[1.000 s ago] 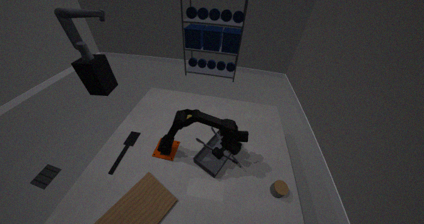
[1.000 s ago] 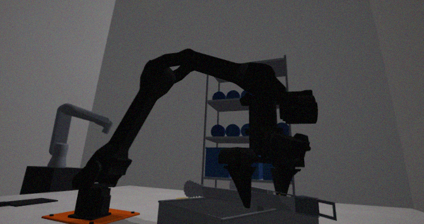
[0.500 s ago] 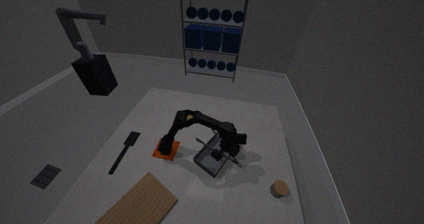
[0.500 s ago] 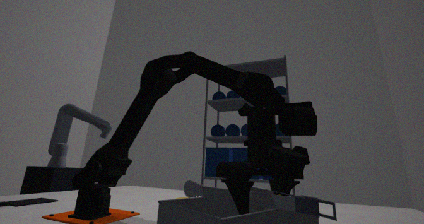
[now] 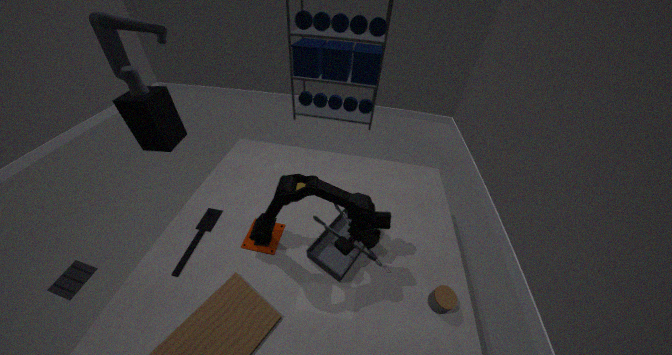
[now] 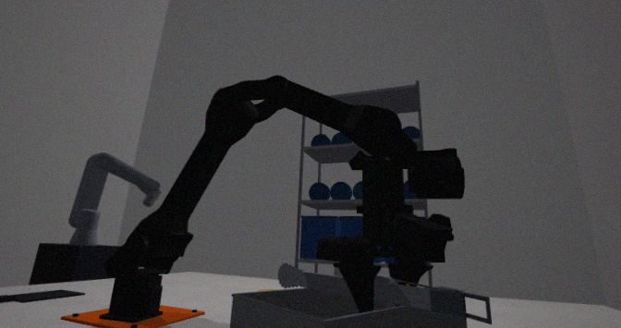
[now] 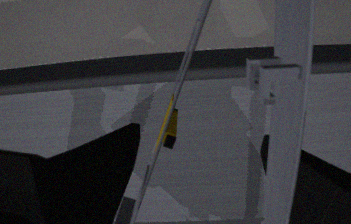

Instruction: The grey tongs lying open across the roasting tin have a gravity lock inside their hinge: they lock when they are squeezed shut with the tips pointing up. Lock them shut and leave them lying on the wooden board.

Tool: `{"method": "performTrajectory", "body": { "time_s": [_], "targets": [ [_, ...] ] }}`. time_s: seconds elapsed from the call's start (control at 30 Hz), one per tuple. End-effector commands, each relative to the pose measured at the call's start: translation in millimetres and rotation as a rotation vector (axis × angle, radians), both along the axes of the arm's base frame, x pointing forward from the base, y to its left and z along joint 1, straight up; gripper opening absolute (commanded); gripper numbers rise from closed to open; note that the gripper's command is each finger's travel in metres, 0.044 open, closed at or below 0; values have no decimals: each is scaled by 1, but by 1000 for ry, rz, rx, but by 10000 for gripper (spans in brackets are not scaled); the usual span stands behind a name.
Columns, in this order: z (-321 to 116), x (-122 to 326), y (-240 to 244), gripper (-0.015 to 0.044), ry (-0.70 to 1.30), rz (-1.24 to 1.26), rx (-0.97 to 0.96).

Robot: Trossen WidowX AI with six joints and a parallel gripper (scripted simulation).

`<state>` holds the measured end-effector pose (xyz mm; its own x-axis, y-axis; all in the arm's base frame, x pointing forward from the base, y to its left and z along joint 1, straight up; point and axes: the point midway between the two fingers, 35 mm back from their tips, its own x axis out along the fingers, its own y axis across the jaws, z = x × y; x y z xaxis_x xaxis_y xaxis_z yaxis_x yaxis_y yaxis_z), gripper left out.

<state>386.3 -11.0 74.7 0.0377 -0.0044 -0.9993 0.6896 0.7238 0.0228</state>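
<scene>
The grey tongs [image 5: 327, 226] [image 6: 290, 275] lie across the grey roasting tin [image 5: 325, 268] [image 6: 277, 315] [image 7: 101, 70], with a scalloped end towards the arm's base. Their two arms stand apart; in the wrist view a thin left arm [image 7: 191, 45] with a yellow part beside it and a wide right arm [image 7: 285, 120] run between my fingers. My gripper [image 5: 357, 244] [image 6: 388, 295] [image 7: 201, 138] points down over the tin, partly open, one finger outside each arm. Contact with either arm is unclear in the dim light. The wooden board [image 5: 225, 322] lies apart, at the front left in the top view.
A round wooden block [image 5: 445, 299] stands to the right of the tin. A black spatula-like tool [image 5: 202, 227] lies left of the orange base plate [image 5: 277, 234] [image 6: 185, 314]. A shelf rack [image 5: 336, 36] and a second arm [image 5: 110, 47] stand beyond the table.
</scene>
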Motion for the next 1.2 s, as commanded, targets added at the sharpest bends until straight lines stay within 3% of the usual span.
{"method": "performTrajectory", "body": {
  "time_s": [0.0, 1.17],
  "targets": [
    [0, 0, 0, 275, 0, 0, 0],
    [0, 0, 0, 41, 0, 0, 0]
  ]
}}
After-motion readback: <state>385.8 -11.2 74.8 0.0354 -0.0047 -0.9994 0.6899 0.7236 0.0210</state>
